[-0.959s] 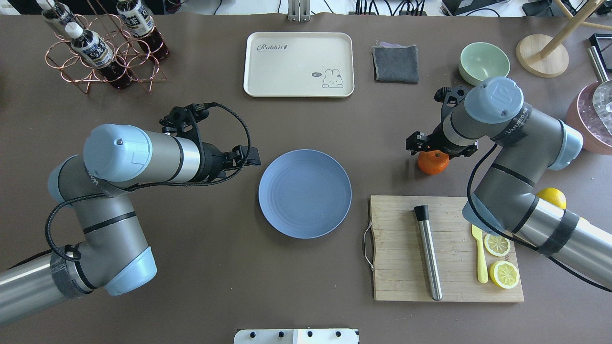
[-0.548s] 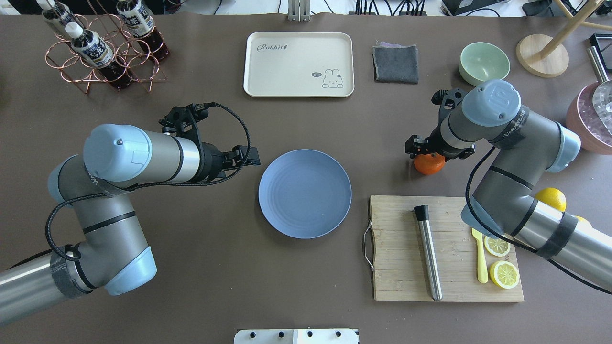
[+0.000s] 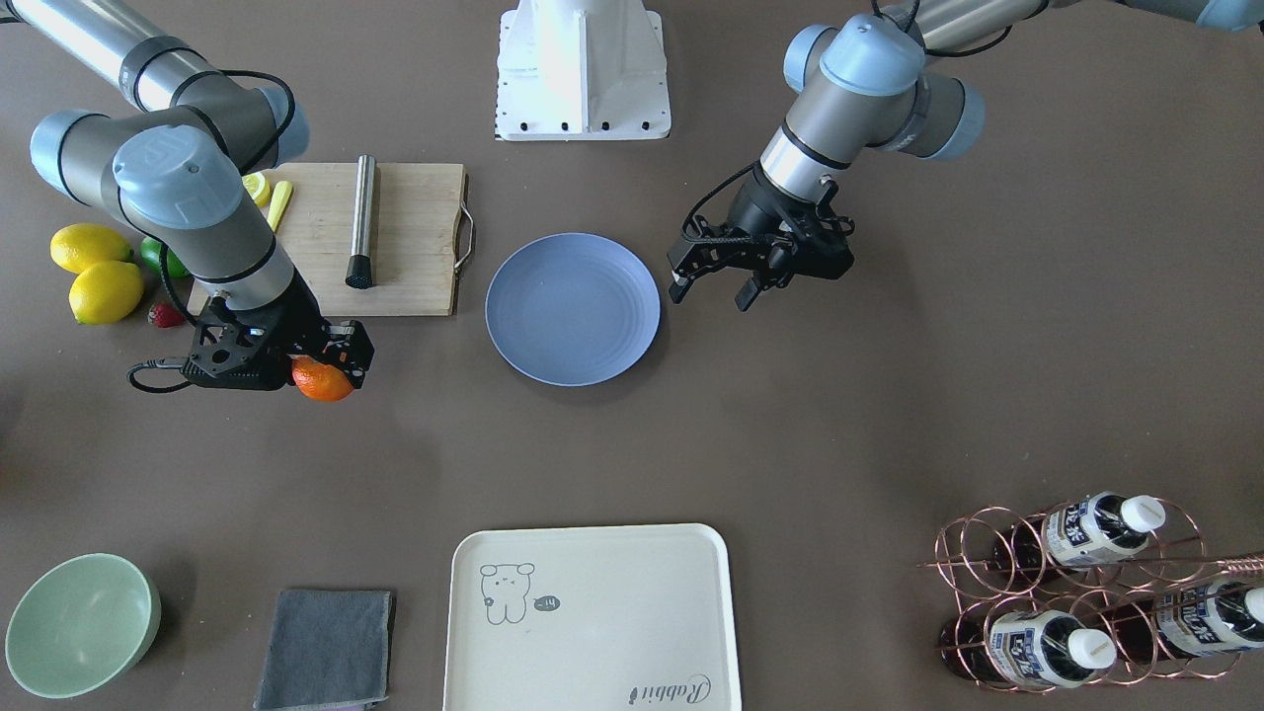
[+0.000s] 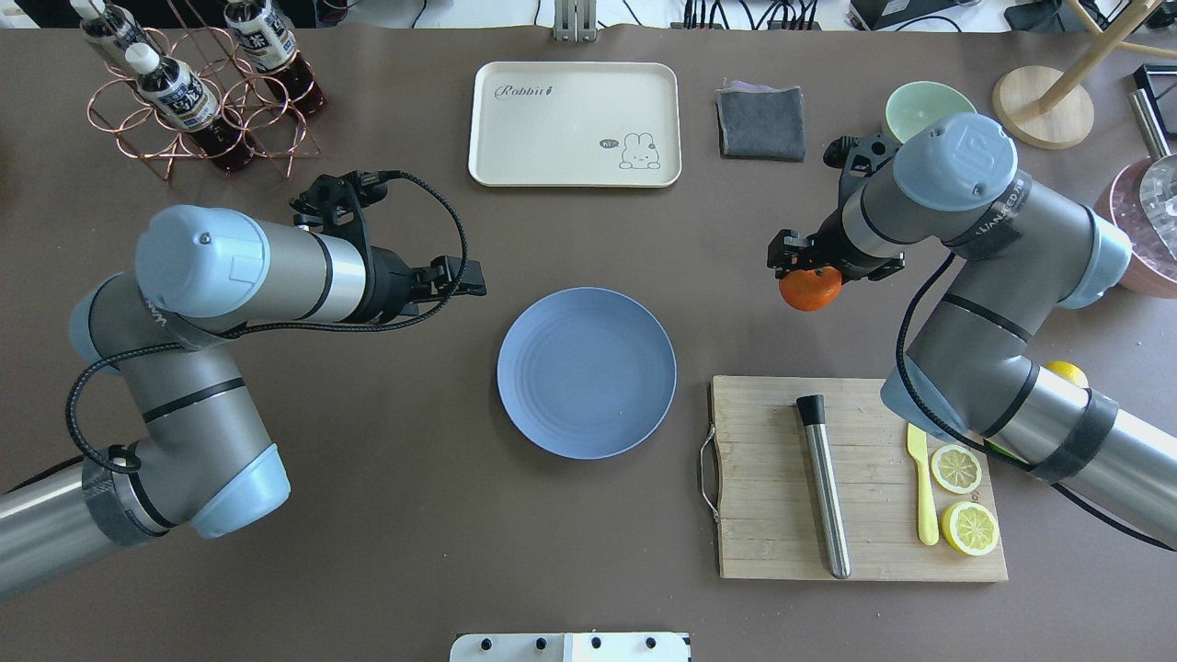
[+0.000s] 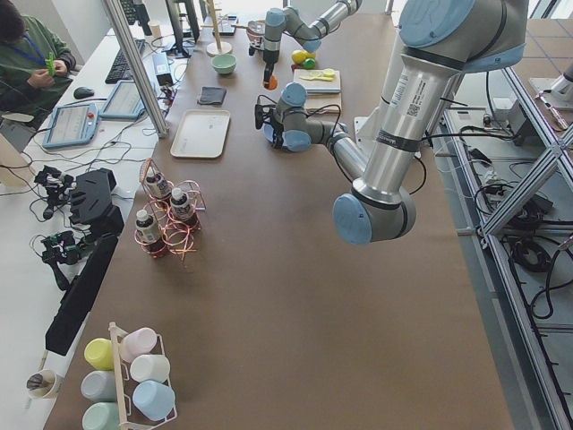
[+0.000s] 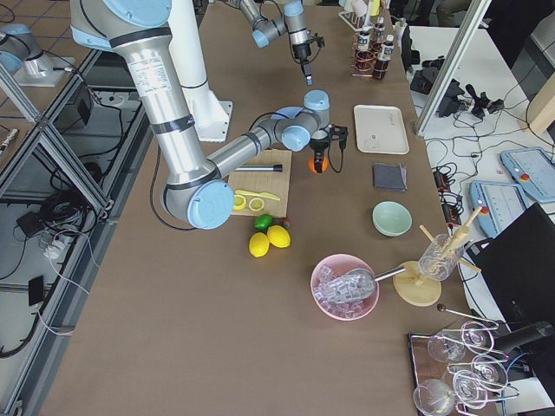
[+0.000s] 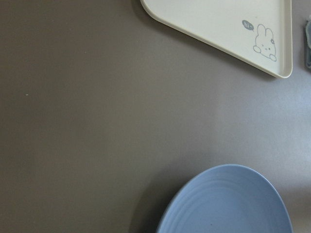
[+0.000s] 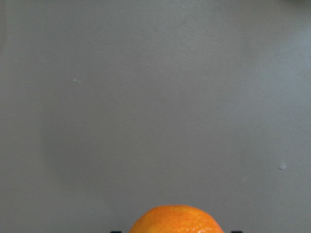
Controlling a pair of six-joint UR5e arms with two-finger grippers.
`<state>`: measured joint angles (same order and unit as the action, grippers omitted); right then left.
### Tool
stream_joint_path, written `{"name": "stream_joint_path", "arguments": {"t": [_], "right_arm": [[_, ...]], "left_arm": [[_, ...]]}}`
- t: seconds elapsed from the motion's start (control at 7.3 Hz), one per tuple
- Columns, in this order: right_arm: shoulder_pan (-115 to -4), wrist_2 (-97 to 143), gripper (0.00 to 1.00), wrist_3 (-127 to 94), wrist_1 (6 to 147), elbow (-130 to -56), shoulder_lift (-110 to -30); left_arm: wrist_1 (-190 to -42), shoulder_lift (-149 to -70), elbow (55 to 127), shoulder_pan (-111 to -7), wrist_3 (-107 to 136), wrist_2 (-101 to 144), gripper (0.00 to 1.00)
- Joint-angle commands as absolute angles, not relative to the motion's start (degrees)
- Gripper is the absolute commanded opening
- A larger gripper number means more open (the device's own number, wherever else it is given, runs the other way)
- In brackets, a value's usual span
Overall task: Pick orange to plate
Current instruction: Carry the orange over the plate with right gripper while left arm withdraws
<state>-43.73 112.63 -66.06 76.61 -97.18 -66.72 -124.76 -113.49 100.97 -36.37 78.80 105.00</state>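
The right gripper (image 4: 807, 274) grips the orange (image 4: 809, 290) between its fingers. Seen from overhead, the plate (image 4: 587, 371) lies well apart toward 8 o'clock and the cutting board (image 4: 763, 478) toward 6 o'clock. The left gripper (image 4: 474, 279), jaws spread, hangs near the plate's 10 o'clock rim.

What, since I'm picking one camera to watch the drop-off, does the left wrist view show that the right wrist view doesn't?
Only the left wrist view shows the blue plate at its bottom edge, the cream rabbit tray at the top, and a sliver of grey cloth at the right edge. Only the right wrist view shows the orange, its top poking in at the bottom edge. Both share the bare brown table, which fills most of each picture.
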Motion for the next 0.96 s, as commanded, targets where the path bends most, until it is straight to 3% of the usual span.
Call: {"name": "stream_joint_path", "arguments": {"t": [0.0,0.55,0.82], "right_arm": [[-40.9,111.6,0.00,-69.4,83.0,-98.7,-59.3],[-28.4,100.2,0.00,-73.0,83.1,-96.7,-53.1],[-24.8,97.5,0.00,-72.9,82.5,-90.5,-48.7]], "left_arm": [[-124.2,-110.0,102.0,-44.2,63.9,106.1,0.98],[-124.5,-108.7,101.4,-51.7,54.2,106.1,0.98],[-124.2,-106.3,100.6,-52.9,54.2,108.5,0.98]]}}
